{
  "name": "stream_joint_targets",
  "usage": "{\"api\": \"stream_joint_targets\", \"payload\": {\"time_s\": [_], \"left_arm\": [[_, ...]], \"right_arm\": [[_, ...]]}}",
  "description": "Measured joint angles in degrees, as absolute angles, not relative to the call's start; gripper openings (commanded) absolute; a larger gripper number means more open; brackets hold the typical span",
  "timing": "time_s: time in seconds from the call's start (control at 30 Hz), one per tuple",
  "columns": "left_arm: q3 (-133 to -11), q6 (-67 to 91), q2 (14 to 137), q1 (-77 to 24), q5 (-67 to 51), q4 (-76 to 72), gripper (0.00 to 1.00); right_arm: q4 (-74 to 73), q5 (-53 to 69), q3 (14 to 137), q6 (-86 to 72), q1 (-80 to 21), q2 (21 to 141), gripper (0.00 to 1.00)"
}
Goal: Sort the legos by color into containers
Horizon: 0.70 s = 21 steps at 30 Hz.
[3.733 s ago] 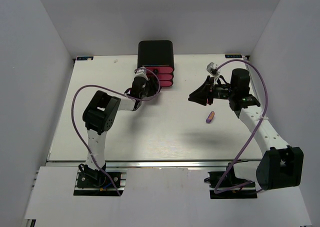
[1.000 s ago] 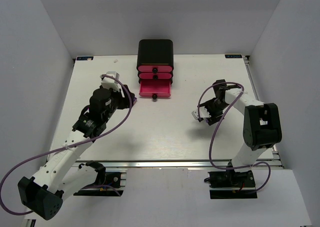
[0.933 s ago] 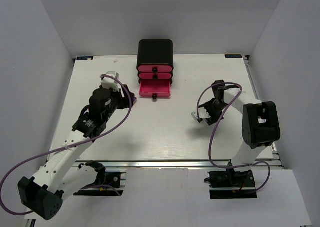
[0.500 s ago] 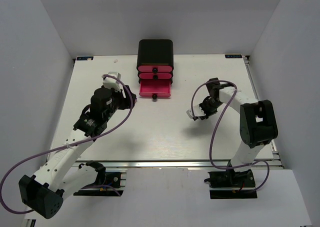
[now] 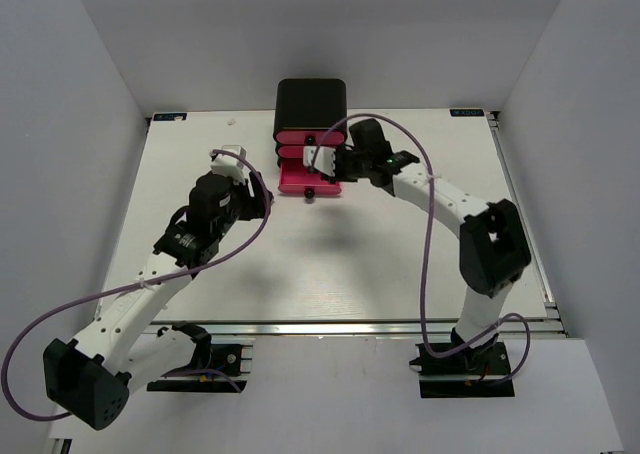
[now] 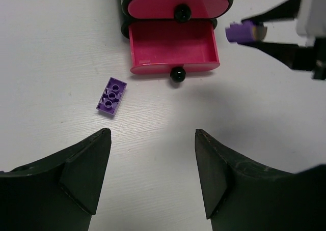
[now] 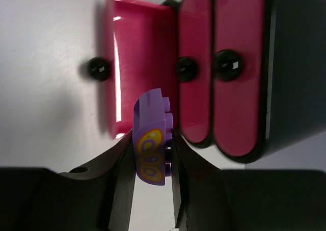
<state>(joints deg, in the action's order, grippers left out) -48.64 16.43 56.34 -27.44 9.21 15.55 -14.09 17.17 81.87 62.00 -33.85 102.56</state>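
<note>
A white table [image 5: 330, 264] stands between pale grey walls [image 5: 60, 124].

One black rounded-corner plastic cabinet [image 5: 311, 99]. Three pink plastic drawers [image 6: 173, 45], each with a knob, so three round black knobs [image 6: 177, 75]. Two purple studded plastic bricks: one flat purple brick [image 6: 111, 94], one curved printed purple brick [image 7: 150, 139]. Two white robot arms [image 5: 150, 284].

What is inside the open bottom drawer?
The bottom drawer shows only a bare pink floor; no lego lies inside. Any part under the middle drawer is hidden.
</note>
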Motion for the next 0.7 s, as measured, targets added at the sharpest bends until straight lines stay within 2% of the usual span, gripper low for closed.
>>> {"api": "stream_joint_targets", "payload": {"time_s": [0.03, 0.1, 0.33, 0.43, 0.6, 0.67, 0.7], "left_arm": [[-48.6, 16.4, 56.6, -27.4, 9.5, 15.6, 0.76], [-48.6, 16.4, 56.9, -27.4, 10.0, 15.7, 0.77], [-48.5, 16.3, 57.8, -27.4, 11.4, 16.4, 0.77], [-48.5, 16.3, 58.2, -27.4, 11.6, 16.4, 0.78], [-48.5, 16.3, 59.3, -27.4, 11.8, 16.5, 0.76], [-48.5, 16.2, 60.1, -27.4, 11.8, 16.4, 0.59], [-48.5, 16.3, 60.6, -27.4, 11.8, 16.4, 0.50]], "right_arm": [[-12.7, 15.8, 83.8, 60.8, -34.4, 104.3, 0.14], [-10.9, 13.1, 87.7, 58.5, -35.3, 108.0, 0.19], [-9.3, 6.2, 94.0, 54.4, -37.2, 117.5, 0.56], [-9.3, 4.4, 94.9, 53.5, -37.5, 119.2, 0.60], [-9.2, 3.3, 95.6, 52.1, -37.6, 119.6, 0.58], [-9.5, 3.5, 95.7, 50.6, -37.5, 119.3, 0.51], [-9.9, 4.1, 95.6, 49.5, -37.4, 118.8, 0.44]]}}
